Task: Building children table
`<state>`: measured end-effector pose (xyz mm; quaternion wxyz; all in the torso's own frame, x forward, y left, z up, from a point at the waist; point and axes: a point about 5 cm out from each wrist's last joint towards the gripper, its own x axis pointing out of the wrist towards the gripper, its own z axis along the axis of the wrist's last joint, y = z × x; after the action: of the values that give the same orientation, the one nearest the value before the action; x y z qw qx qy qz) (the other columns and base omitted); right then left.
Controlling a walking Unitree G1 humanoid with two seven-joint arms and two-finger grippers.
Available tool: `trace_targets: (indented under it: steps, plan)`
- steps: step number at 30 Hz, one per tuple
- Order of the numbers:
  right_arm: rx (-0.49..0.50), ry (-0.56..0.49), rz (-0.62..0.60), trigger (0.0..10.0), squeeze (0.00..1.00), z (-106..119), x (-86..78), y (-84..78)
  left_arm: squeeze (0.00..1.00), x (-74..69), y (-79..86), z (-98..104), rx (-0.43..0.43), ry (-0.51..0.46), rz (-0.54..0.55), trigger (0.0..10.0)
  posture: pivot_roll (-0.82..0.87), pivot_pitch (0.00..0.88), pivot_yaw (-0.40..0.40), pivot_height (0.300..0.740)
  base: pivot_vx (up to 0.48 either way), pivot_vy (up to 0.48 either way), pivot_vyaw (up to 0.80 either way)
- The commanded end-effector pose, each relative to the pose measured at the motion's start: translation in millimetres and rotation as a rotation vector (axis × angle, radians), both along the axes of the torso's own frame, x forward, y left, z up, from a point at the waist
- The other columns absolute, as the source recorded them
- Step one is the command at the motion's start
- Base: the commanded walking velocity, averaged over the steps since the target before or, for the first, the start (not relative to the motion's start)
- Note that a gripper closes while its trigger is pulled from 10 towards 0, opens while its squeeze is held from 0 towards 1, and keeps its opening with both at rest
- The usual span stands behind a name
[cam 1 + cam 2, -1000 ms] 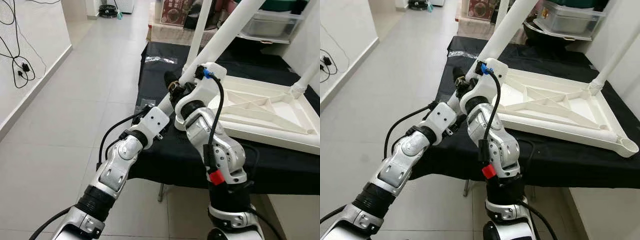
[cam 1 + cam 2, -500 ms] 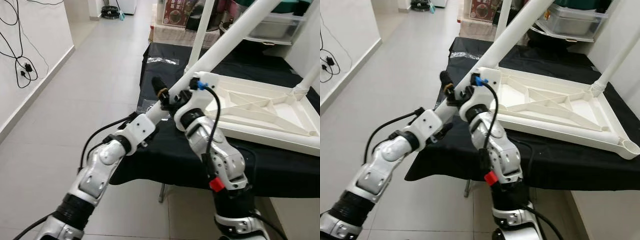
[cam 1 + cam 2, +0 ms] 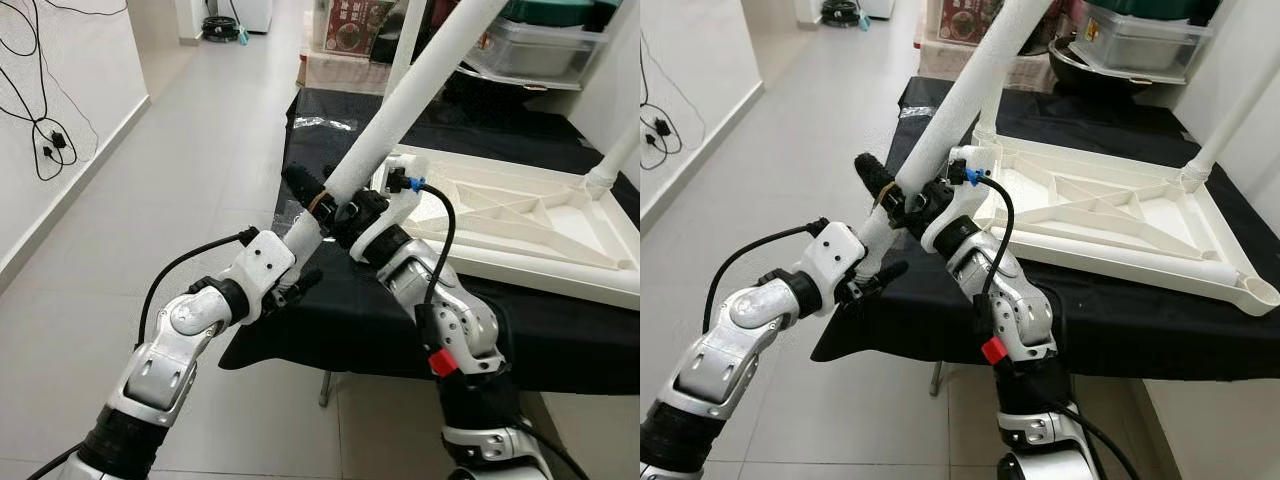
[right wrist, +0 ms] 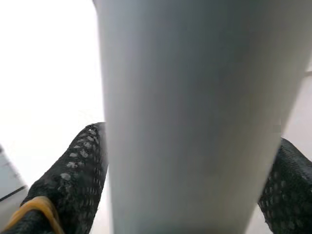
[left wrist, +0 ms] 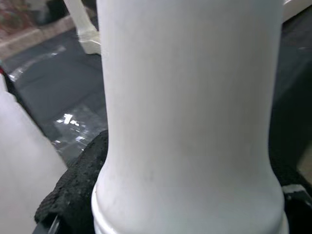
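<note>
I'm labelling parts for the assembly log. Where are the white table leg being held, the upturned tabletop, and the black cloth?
white table leg (image 3: 400,120), left eye view, mid-shaft above the hands.
upturned tabletop (image 3: 1160,272), right eye view, near edge rail.
black cloth (image 3: 1140,325), right eye view, front overhang.

Pale grey tiled floor running back along a white wall. Black cables dangling against that wall. Black cloth draped over a work surface. Clear plastic storage bin and a patterned box behind it.
</note>
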<state>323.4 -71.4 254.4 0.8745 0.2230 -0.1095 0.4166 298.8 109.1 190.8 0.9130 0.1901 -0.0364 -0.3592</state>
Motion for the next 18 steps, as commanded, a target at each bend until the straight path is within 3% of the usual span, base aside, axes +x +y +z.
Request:
trace_targets:
  steps: [1,8,16,18]
  plan:
    - [-0.004,-0.002,0.069,10.0,0.0,-2,-2.1,3.3,0.0,-11.1,-3.6,-8,-0.002,0.076,-0.091,10.0,0.11,0.108,-0.068,0.74,0.0,0.0,0.0]
    - [-0.026,-0.021,0.212,10.0,0.0,-8,-5.5,1.4,0.0,-38.6,6.3,-26,0.006,0.267,-0.237,10.0,0.11,0.112,-0.064,0.74,0.0,0.0,0.0]
    - [-0.057,-0.026,0.267,10.0,0.0,-13,-8.9,1.2,0.0,-39.9,15.5,-26,0.01,0.305,-0.244,10.0,0.11,0.106,-0.061,0.74,0.0,0.0,0.0]
    - [-0.064,-0.022,0.339,10.0,0.0,-16,-15.4,3.3,0.0,-36.8,20.4,-22,0.023,0.303,-0.249,10.0,0.11,0.102,-0.056,0.74,0.0,0.0,0.0]
